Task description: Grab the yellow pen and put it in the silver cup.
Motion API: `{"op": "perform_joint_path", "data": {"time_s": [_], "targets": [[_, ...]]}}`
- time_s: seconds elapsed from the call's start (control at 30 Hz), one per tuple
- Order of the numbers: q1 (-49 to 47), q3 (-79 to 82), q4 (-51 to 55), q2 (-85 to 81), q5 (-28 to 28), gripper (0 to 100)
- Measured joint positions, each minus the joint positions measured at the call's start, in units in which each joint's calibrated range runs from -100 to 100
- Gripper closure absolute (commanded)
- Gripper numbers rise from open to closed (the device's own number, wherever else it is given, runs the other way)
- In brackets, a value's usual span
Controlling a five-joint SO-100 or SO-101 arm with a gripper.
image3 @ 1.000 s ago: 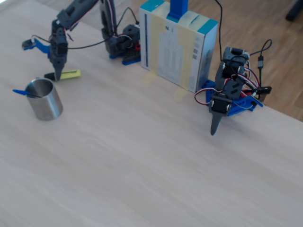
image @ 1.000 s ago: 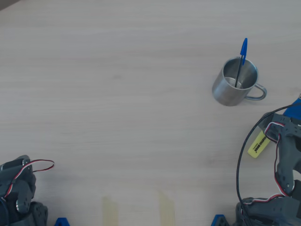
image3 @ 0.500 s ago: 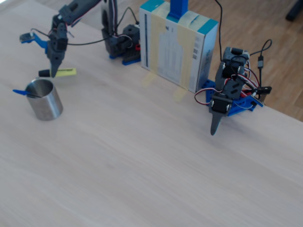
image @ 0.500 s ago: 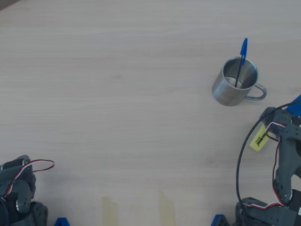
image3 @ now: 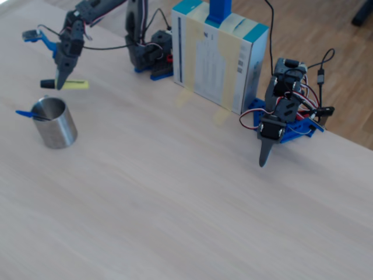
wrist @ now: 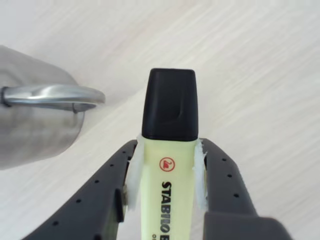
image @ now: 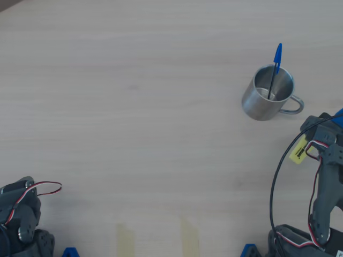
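- The jaws (wrist: 167, 172) are closed on the pen (wrist: 167, 150), their two dark fingers (wrist: 102, 192) pressing its yellow barrel from both sides, with the black cap sticking out past the tips.
- In the fixed view the pen (image3: 65, 85) hangs roughly level in the jaws (image3: 59, 85), clear of the desk (image3: 175, 192), above and just behind the cup (image3: 55, 122).
- In the overhead view the pen (image: 298, 150) shows as a yellow tag with dark print beside the arm (image: 324, 187), below and to the right of the cup (image: 268, 92) and apart from it.
- The cup stands upright on the desk (image: 134, 107) with its loop handle (image: 293, 104) turned toward the arm.
- A thin blue-capped ballpoint (image: 275, 68) leans inside the cup, its cap over the rim.
- The wrist view has the cup (wrist: 37, 120) at the left, its handle (wrist: 55, 96) near the pen's cap.
- A second arm (image3: 280, 116) stands folded at the right of the fixed view, next to a box (image3: 218, 61).
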Motion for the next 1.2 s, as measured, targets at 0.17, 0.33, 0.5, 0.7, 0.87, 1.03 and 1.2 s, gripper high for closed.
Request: {"op": "perform_joint_path", "data": {"time_s": [0.17,0.33,0.5,0.7,0.87,1.03,1.2], "targets": [[-1.84,0.00,0.00,-3.50,0.00,91],[-4.10,0.00,0.00,-7.34,0.00,91],[-4.26,0.00,0.00,-11.25,0.00,91],[-4.77,0.00,0.00,-15.26,0.00,91],[-6.10,0.00,0.00,-17.76,0.00,91],[-6.77,0.00,0.00,-18.76,0.00,91],[-8.11,0.00,0.00,-20.09,0.00,91]]}}
